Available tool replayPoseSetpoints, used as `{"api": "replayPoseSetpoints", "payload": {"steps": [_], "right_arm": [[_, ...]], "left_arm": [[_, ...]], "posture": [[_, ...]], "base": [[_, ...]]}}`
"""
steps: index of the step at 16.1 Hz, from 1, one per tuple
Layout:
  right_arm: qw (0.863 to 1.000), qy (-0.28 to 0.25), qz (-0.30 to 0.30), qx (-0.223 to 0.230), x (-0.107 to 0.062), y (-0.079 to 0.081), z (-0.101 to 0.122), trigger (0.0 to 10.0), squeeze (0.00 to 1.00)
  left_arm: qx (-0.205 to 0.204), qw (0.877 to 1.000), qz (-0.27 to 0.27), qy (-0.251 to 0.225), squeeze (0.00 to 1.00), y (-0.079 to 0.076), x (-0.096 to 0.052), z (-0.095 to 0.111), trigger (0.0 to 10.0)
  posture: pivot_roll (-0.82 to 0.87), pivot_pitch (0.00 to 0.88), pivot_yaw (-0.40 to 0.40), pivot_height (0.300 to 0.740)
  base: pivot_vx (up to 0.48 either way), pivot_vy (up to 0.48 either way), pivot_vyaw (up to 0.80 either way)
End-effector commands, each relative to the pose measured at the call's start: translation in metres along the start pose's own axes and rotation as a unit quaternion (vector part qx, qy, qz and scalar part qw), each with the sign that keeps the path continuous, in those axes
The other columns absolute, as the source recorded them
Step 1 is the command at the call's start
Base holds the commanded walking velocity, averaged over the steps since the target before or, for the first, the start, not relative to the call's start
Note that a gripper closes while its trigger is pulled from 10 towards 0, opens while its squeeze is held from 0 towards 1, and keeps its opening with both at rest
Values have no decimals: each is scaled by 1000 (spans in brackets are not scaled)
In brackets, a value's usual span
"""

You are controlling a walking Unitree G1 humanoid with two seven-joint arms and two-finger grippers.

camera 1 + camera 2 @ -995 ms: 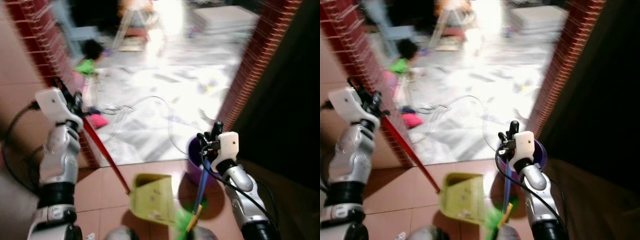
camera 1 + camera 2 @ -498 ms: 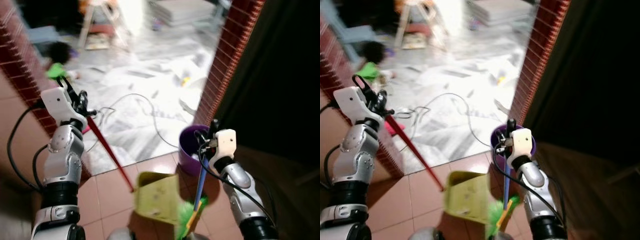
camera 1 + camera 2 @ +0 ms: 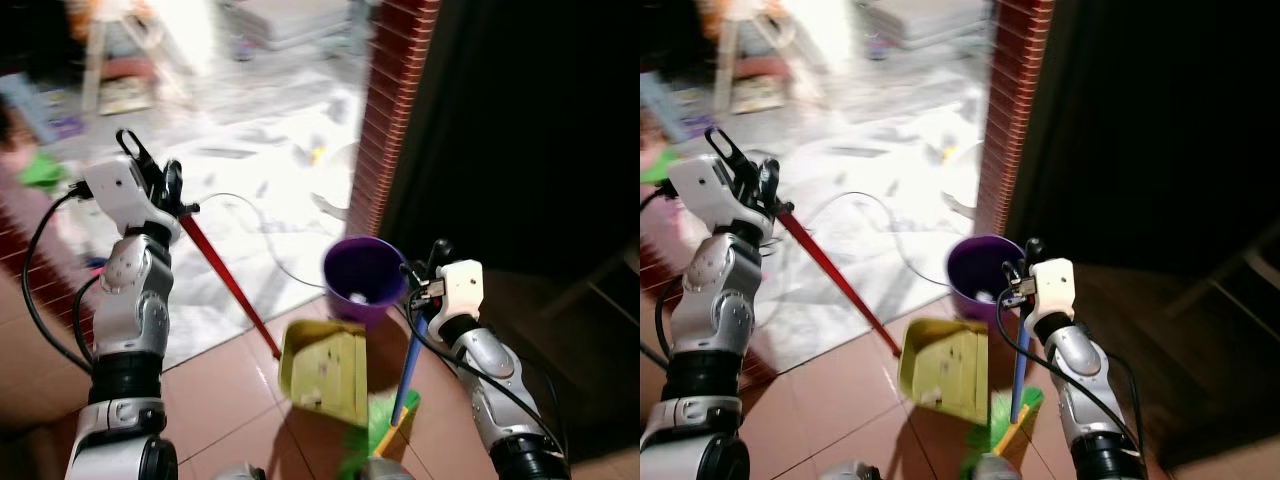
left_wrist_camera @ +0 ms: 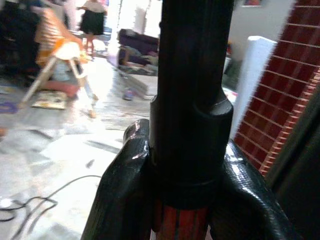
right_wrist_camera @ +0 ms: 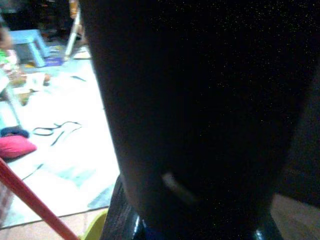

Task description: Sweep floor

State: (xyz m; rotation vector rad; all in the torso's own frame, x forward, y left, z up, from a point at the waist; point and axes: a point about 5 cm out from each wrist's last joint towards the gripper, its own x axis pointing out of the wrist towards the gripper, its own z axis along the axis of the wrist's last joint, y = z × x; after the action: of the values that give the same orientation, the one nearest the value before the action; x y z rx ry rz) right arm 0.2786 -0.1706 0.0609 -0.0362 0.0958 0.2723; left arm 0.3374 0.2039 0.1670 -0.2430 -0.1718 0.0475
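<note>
My left gripper (image 3: 166, 196) is raised at the left, shut on the top of a long red handle (image 3: 226, 282). That handle slants down to a yellow dustpan (image 3: 325, 370) held just above the terracotta tiles. In the left wrist view the black fingers (image 4: 124, 200) clamp the red shaft (image 4: 178, 226). At the right, my right gripper (image 3: 426, 276) is shut on the blue handle (image 3: 409, 362) of a broom. Its green bristles (image 3: 384, 428) touch the floor beside the dustpan. The dark broom handle (image 5: 200, 100) blocks most of the right wrist view.
A purple bucket (image 3: 342, 298) stands on the tiles just behind the dustpan, at the foot of a red brick pillar (image 3: 396, 110). Beyond lies a bright marble floor with a loose cable (image 3: 262, 222), scattered litter and a stool (image 3: 110, 50). The right side is dark.
The whole picture has shifted left, so the camera turned right; pillar and bucket now sit nearer the centre. Both grippers keep their hold on dustpan handle and broom.
</note>
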Motion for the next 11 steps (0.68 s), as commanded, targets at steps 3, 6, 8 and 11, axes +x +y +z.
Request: {"api": "replayPoseSetpoints", "payload": {"steps": [3, 6, 8, 11], "right_arm": [[1000, 21, -6, -4, -1, -2, -6, 10000, 0], [1000, 23, -6, -4, -2, -2, -8, 10000, 0], [1000, 25, -4, -5, -2, -2, -8, 10000, 0], [1000, 31, 2, -5, -1, -3, -9, 10000, 0]], "left_arm": [[-15, 997, -11, -70, 0, 0, 9, 33, 10000], [-12, 995, -2, -97, 0, 5, 15, 47, 10000], [-22, 993, -4, -119, 0, 4, 19, 61, 10000], [-44, 987, -20, -153, 0, -2, 23, 82, 10000]], "posture": [[-103, 0, 19, 740], [-109, 0, 23, 740], [-112, 0, 24, 740], [-112, 0, 23, 740]], "base": [[0, 0, -800], [0, 0, -694], [0, 0, 0], [0, 0, 0]]}}
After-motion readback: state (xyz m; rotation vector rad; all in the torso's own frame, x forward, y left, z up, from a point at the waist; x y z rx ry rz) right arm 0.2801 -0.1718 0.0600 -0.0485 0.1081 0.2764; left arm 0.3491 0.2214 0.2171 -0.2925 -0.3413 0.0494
